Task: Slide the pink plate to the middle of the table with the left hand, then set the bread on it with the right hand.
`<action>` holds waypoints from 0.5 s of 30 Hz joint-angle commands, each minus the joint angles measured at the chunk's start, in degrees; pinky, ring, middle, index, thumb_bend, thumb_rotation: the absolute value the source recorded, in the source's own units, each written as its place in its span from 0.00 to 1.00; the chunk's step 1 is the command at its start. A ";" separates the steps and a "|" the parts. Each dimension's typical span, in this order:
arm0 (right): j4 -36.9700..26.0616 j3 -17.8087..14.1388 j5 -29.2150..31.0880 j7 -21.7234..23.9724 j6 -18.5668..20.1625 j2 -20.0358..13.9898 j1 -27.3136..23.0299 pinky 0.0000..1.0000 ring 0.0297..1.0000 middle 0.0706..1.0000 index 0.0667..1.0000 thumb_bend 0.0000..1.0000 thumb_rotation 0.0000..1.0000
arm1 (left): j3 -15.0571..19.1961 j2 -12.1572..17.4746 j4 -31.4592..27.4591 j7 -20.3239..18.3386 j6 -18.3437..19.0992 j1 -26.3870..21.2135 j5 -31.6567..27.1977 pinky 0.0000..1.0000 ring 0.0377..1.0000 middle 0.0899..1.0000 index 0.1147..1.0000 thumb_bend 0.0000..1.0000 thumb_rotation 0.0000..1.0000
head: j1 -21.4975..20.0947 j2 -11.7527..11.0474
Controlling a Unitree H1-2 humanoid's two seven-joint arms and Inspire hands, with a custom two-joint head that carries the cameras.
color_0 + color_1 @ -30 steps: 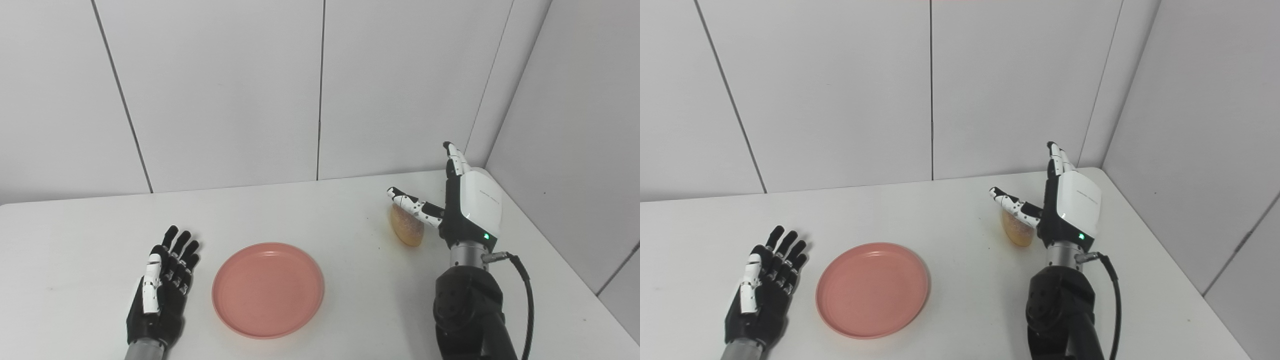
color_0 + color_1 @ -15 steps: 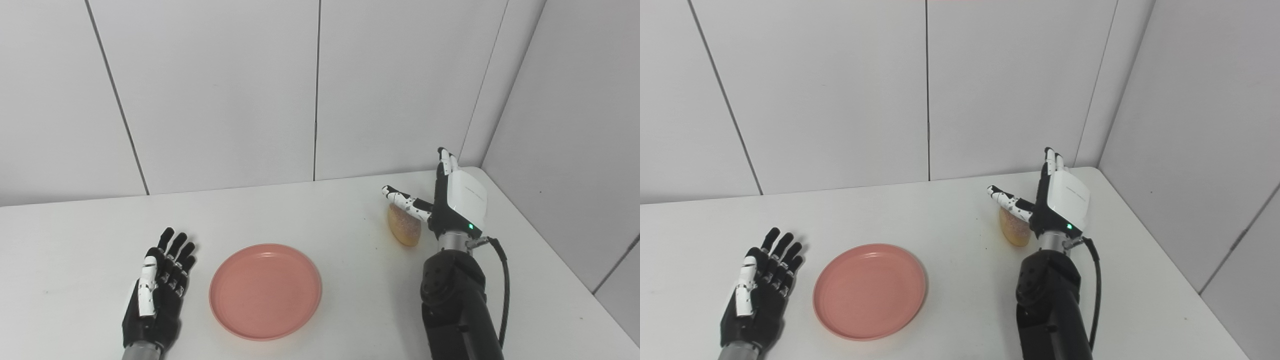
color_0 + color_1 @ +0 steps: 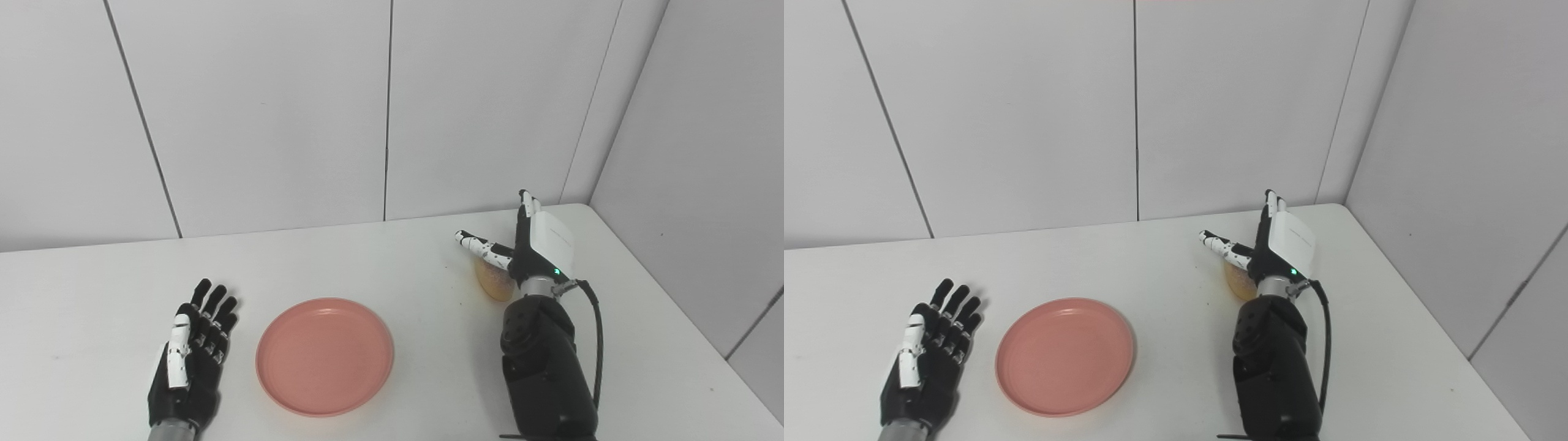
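Bread lies on the white table at the far right, partly hidden behind the right hand, whose fingers are spread and whose thumb reaches over the loaf without closing on it. Pink plate sits near the table's middle, empty. Just left of it, apart from its rim, the left hand rests flat, released.
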 commanded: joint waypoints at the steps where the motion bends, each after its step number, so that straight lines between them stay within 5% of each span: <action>1: 0.01 0.13 0.35 -1.88 -0.17 -1.22 -3.54 0.82 0.93 0.95 0.95 0.94 0.64 | 0.43 0.29 1.29 1.83 3.14 2.01 0.61 0.98 0.94 0.95 0.93 0.27 1.00 | 0.21 0.33; 15: 7.42 -0.15 2.08 -3.79 -0.18 -3.05 -6.15 0.82 0.90 0.91 0.93 0.93 0.63 | 0.45 0.43 1.35 1.43 3.34 2.07 0.27 0.99 0.94 0.95 0.93 0.27 1.00 | 0.45 1.04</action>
